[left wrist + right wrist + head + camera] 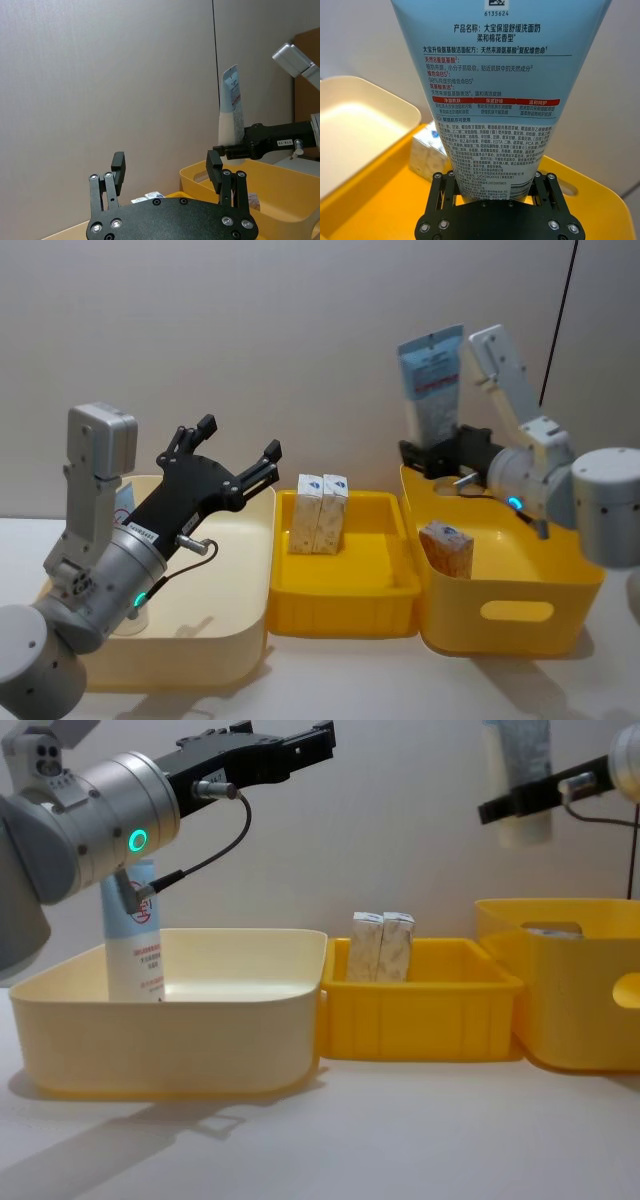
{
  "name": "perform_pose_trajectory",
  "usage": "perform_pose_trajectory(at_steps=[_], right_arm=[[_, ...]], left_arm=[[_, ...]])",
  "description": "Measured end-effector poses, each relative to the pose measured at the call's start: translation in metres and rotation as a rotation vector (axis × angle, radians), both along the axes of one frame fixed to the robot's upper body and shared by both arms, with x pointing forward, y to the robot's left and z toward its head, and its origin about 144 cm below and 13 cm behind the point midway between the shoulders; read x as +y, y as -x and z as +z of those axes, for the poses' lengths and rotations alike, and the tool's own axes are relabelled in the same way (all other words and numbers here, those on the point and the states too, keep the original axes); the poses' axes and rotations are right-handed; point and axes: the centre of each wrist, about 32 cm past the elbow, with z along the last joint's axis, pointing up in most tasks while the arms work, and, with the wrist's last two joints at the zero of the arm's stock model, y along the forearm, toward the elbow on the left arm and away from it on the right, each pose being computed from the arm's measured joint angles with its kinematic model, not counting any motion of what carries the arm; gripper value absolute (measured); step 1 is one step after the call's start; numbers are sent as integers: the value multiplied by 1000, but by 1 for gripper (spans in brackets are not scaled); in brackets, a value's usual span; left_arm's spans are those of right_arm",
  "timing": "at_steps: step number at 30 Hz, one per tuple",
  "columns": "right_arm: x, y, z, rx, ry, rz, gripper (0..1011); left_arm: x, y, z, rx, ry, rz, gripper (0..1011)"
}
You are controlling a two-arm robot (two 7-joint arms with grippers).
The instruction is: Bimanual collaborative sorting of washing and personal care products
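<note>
Cream bin (235,640) at left: blue tube (133,955) upright inside; left claw (236,455) above, open, empty. Deep yellow bin (560,590): one carton (447,550) inside; right claw (432,457) above, clamping pale-blue tube (434,385) upright. Shallow yellow tray (345,595) between: two cartons (320,513) touching.

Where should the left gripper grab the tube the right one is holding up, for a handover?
Judgement: take the tube on its flat upper body, above the right gripper, which clamps the lower end. Come in from the robot's left side with the open left gripper, fingers across the broad flat faces; the tube stands upright there.
</note>
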Motion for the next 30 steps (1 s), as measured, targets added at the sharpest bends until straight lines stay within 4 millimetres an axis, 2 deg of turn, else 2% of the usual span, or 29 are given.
perform_pose_trajectory(at_steps=[15, 30], right_arm=[[-35, -16, 26, 183, 77, -110, 648], [-60, -46, 47, 417, 146, -128, 668]], left_arm=[[0, 0, 0, 0, 0, 0, 1003], [0, 0, 0, 0, 0, 0, 1003]])
